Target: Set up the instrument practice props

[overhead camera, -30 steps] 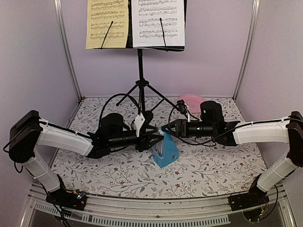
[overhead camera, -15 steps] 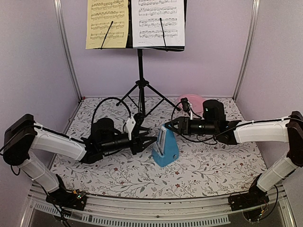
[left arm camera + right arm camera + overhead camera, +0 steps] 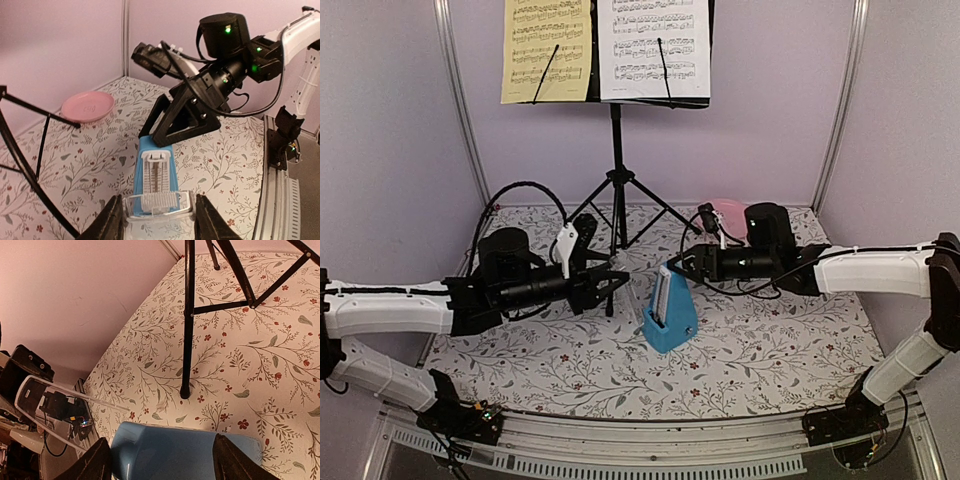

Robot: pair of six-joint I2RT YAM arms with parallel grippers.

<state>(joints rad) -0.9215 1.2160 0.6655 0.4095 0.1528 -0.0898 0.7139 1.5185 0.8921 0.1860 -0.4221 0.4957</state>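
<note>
table: floral cloth (image 3: 760, 360) over the whole bench with lilac walls all round, that's my feed right now
left gripper (image 3: 158, 220): fingers pinched on the two sides of a clear plastic cover (image 3: 158, 202). On the wrist cam it sits low between the pads. From overhead it's near the metronome, off to its left
right gripper (image 3: 675, 267): fingers sit either side of the metronome's upper end. I honestly can't tell if they're squeezing it or just straddling it
metronome (image 3: 670, 318): small blue pyramid, upright on the cloth around mid-table, between the two grippers, with the pendulum face turned toward my left arm
left arm: comes in low from the left edge, stretched nearly level over the cloth
right arm: reaches in from the right side, also close to level, wrist up by the metronome's tip
music stand (image 3: 616, 150): black, tripod feet on the back part of the cloth behind the metronome, desk way up high
pale-yellow sheet (image 3: 546, 50): left half of the desk, under a thin black retainer arm
white sheet (image 3: 654, 45): right half, just beside the yellow one, with the same kind of retainer
pink plate (image 3: 87, 106): back right of the cloth, behind my right wrist, well apart from the metronome
</note>
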